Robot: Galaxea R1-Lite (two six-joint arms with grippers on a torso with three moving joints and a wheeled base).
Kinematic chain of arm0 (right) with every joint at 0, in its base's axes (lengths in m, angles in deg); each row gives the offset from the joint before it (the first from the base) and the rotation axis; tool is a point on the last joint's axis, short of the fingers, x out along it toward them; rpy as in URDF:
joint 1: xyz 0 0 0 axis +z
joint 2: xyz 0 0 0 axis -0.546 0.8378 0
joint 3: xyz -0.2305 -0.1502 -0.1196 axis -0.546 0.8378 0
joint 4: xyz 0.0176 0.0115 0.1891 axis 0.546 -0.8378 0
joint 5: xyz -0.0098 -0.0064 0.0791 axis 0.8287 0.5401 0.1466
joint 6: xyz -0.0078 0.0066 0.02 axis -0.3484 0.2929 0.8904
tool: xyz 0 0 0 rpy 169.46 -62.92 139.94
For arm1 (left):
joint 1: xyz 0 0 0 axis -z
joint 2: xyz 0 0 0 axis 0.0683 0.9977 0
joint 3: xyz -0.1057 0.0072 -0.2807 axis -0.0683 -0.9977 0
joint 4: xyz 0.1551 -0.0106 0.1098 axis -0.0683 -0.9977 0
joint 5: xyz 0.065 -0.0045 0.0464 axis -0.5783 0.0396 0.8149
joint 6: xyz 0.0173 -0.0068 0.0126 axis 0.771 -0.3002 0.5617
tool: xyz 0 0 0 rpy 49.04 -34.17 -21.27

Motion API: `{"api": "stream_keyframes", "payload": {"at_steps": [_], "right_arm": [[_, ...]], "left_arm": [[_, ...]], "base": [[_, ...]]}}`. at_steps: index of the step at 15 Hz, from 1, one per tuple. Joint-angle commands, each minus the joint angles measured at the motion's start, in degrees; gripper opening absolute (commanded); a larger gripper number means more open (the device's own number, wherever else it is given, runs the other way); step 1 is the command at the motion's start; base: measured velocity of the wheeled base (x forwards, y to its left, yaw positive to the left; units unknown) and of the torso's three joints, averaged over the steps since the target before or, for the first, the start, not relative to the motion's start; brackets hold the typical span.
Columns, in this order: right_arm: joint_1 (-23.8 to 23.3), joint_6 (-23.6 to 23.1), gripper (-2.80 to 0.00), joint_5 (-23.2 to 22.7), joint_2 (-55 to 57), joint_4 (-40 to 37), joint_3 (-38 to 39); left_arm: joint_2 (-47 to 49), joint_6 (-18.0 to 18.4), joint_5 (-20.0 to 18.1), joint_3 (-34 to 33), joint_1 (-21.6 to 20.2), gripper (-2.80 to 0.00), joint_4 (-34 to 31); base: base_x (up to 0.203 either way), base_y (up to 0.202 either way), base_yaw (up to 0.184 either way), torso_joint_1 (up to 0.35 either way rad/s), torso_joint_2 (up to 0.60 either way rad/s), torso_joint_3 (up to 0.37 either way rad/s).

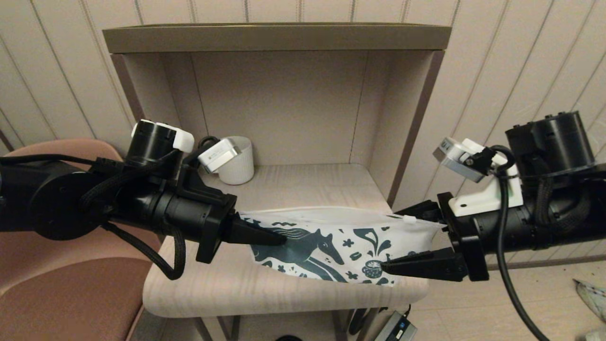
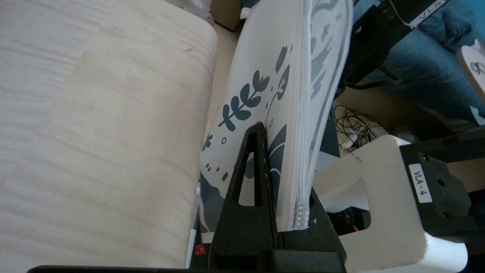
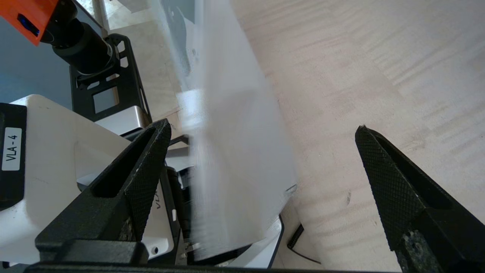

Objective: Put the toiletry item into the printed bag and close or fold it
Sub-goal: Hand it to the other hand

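Two grippers meet at the printed bag [image 1: 331, 241], held up above the table [image 1: 284, 293]: left gripper [image 2: 265, 182] pinches one end, right gripper [image 3: 261, 159] gapes around the other; it looks thin, floppy, slippery, so grab its zip edge

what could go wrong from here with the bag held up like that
1. Only the left gripper is clamped on the printed bag, at one end; it could slip or sag.
2. The right gripper is open around the other end, so shutting off target may miss the zip edge.
3. The toiletry item isn't visible, so I can't confirm it's inside.
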Motion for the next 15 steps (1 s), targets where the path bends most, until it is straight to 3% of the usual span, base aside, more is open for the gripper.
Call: {"api": "stream_keyframes", "payload": {"at_steps": [1, 15], "right_arm": [[0.0, -0.1, 0.0, -0.3, 0.5, -0.1, -0.1], [0.0, 0.1, 0.0, -0.3, 0.6, -0.1, -0.4]], "left_arm": [[-0.1, 0.1, -0.3, 0.0, 0.0, -2.8, 0.0], [0.2, 0.1, 0.1, 0.1, 0.1, -2.8, 0.2]], "base": [[0.0, 0.0, 0.0, 0.0, 0.0, 0.0], [0.0, 0.0, 0.0, 0.0, 0.0, 0.0]]}}
